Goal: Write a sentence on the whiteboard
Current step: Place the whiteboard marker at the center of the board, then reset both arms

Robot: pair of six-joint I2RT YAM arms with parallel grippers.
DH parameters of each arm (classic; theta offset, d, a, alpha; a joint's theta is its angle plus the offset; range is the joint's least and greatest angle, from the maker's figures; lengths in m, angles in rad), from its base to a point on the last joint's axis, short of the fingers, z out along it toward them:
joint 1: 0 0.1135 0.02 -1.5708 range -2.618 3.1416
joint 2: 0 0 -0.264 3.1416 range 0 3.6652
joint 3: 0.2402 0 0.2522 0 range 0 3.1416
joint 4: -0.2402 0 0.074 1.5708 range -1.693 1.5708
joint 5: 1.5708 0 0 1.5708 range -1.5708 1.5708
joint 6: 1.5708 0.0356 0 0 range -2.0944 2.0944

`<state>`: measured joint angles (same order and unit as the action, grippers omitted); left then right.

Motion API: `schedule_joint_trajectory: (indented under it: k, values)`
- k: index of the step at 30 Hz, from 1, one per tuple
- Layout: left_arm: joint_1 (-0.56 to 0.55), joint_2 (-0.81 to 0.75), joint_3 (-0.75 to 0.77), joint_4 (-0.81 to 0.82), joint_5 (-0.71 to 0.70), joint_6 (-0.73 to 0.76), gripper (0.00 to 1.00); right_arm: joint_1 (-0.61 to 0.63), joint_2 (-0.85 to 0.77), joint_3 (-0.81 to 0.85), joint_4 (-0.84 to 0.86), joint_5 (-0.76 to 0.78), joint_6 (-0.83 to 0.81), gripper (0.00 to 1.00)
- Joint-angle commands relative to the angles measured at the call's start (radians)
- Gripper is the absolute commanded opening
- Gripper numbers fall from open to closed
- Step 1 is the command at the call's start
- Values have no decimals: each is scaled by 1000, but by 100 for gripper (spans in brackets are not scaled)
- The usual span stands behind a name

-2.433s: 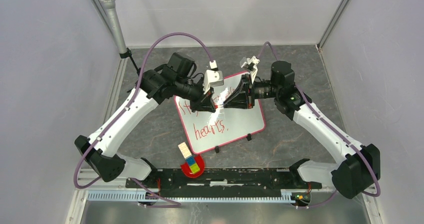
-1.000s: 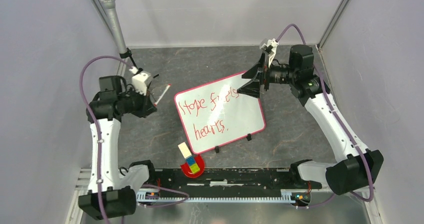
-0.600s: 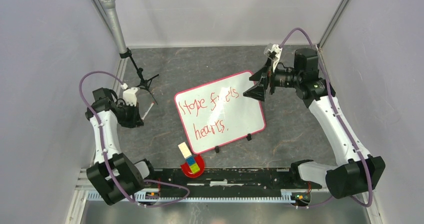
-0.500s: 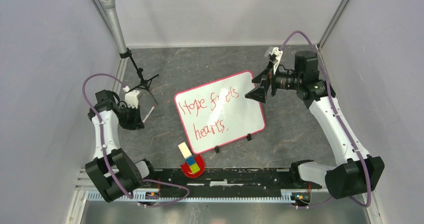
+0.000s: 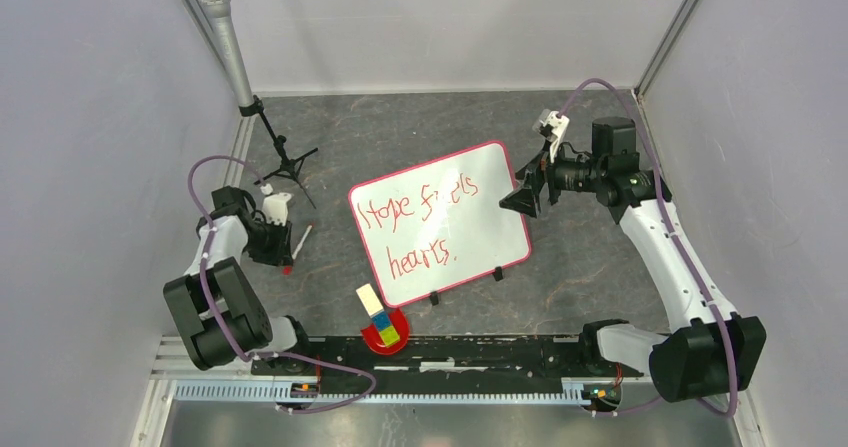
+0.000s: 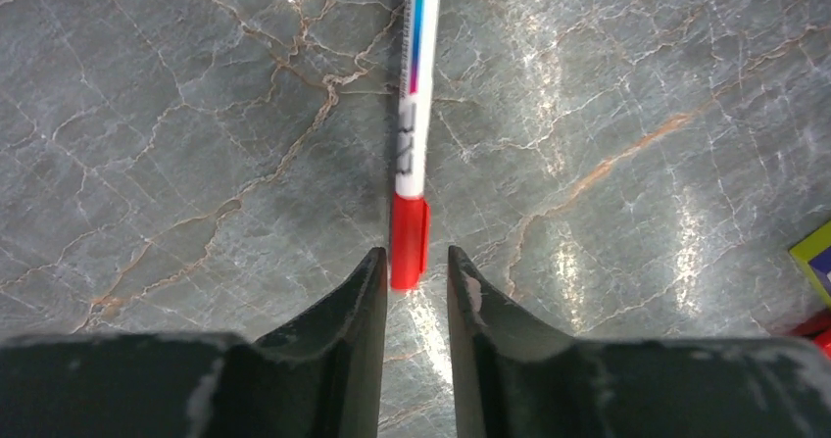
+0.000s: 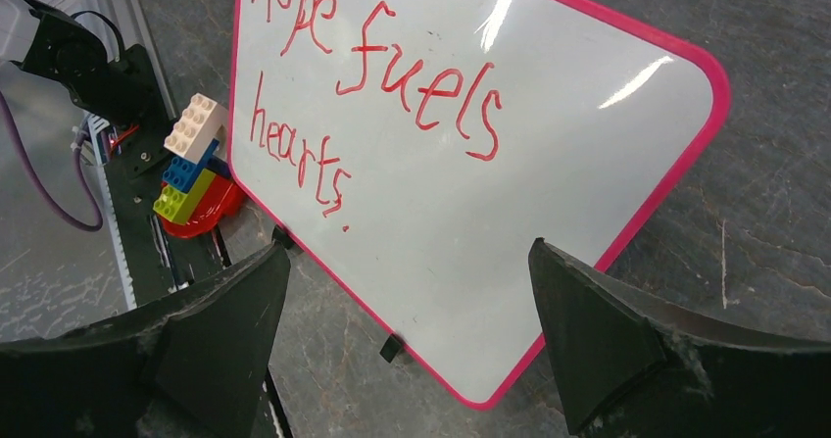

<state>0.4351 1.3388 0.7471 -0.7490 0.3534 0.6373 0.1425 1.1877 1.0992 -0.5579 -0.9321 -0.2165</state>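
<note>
Left of the whiteboard [image 5: 440, 225], flat on the table [image 5: 600, 267], the left gripper [image 6: 416, 271] stands barely parted round the marker [image 6: 412, 115], seemingly parking it; the right gripper [image 7: 407, 250] gapes empty off its right edge.

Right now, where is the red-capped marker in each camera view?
Top external: marker lying left of the whiteboard.
Left wrist: centre top, red cap at the tip of the left end effector.
Right wrist: not in it.
Shared landmark: grey marbled tabletop.
</note>
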Motion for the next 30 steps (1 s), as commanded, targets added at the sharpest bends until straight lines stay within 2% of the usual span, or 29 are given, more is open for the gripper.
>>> schedule_joint_trajectory:
  k: [1,7,10,14,17,18,26,30]
  values:
    - [-14,7,-15,67,-31,53,38,-9,-22,-11,4,12,-24,98]
    - [-18,-4,-18,58,-35,68,45,-13,-19,-14,2,16,-26,98]
    - [-18,-33,16,-4,0,64,51,-25,-17,-3,-10,22,-39,98]
    - [-16,-96,102,-104,84,31,70,-58,-6,29,-42,24,-61,98]
    - [-12,-98,217,-176,125,-19,97,-99,10,71,-77,24,-96,98]
    - [-8,-91,264,-205,142,-27,100,-121,16,86,-91,24,-109,98]
    - [137,27,626,-319,245,-143,100,-341,99,209,-201,-2,-228,98]
    - [170,69,719,-299,204,-207,100,-441,159,242,-219,-12,-272,98]
